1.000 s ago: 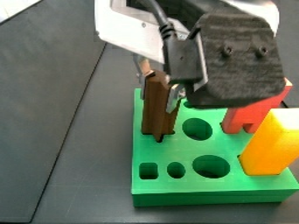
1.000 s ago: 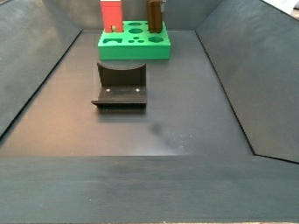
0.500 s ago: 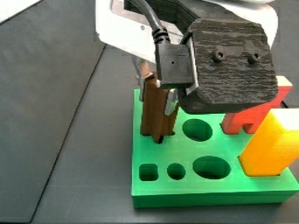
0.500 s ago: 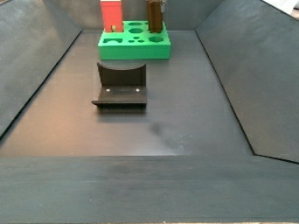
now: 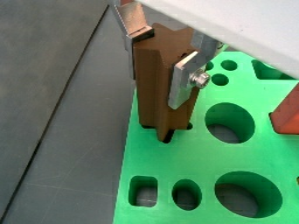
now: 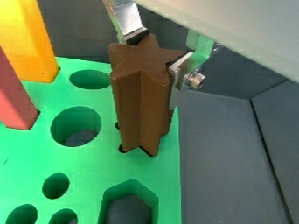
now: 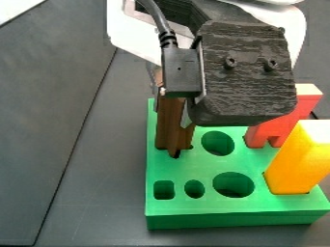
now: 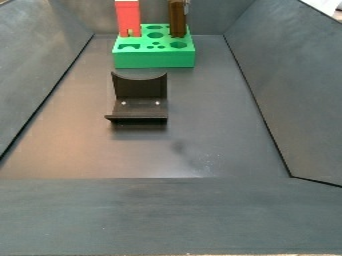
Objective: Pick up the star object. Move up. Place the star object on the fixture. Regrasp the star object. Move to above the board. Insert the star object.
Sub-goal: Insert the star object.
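The star object (image 5: 158, 87), a dark-brown ridged bar, stands upright with its lower end in the star hole near the edge of the green board (image 5: 176, 159). My gripper (image 5: 162, 57) is shut on its top, one silver finger on each side; the other wrist view shows the same grip (image 6: 152, 54) on the star object (image 6: 140, 105). In a side view the star object (image 7: 172, 125) rises from the board (image 7: 219, 218) under the black wrist housing. The fixture (image 8: 136, 98) stands bare on the floor in front of the board (image 8: 154, 56).
A red block (image 7: 271, 130) and a yellow-orange block (image 7: 299, 154) stand upright in the board beside the star object. Round, oval and hexagonal holes lie open around them. Dark sloping walls (image 8: 40, 90) enclose the floor.
The wrist housing has shifted left and slightly down in the side view. The star object stays upright in the star hole, its visible top a little lower.
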